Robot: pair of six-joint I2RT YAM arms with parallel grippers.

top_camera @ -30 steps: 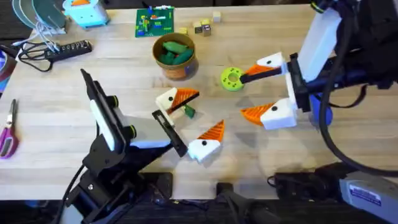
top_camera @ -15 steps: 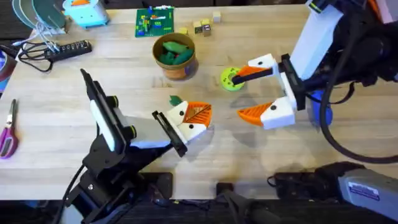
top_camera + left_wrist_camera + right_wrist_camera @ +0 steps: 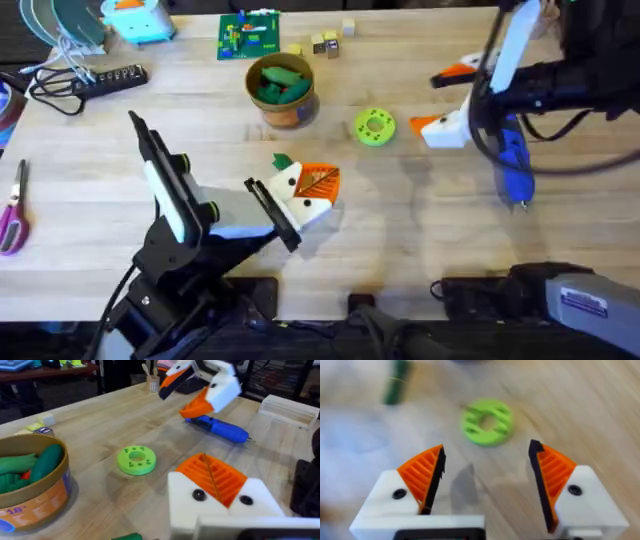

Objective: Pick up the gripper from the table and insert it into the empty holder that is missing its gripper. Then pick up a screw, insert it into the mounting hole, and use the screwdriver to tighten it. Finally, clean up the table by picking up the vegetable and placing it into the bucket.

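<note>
Left gripper (image 3: 308, 193) sits center frame in the overhead, low over the table (image 3: 420, 270), white fingers with orange pads closed together; nothing visibly between them. Just at its upper-left edge, the vegetable (image 3: 283, 161) lies on the table, touching or nearly touching the fingers; can't tell which. In the left wrist view a sliver of green (image 3: 127, 536) shows at the bottom edge.

Right gripper (image 3: 452, 101) is upper right in the overhead, raised, fingers spread wide and empty. Right wrist view confirms: pads (image 3: 422, 476) well apart, bare wood between, green disc (image 3: 487, 420) beyond them.

Bucket (image 3: 282, 92) is upper center, holding bigger green toy vegetables (image 3: 279, 84). Green disc (image 3: 374, 127) is right of the bucket, between it and the right gripper.

Screwdriver (image 3: 511, 165) lies flat on the table at right, below the right gripper, tip pointing toward the bottom of the frame. In the left wrist view it lies (image 3: 220, 428) under the right gripper (image 3: 197, 387).

Scissors (image 3: 14, 207) at far left edge, power strip (image 3: 105, 78) upper left, green circuit board (image 3: 249, 35) top center, small wood blocks (image 3: 325, 42) right of it.
</note>
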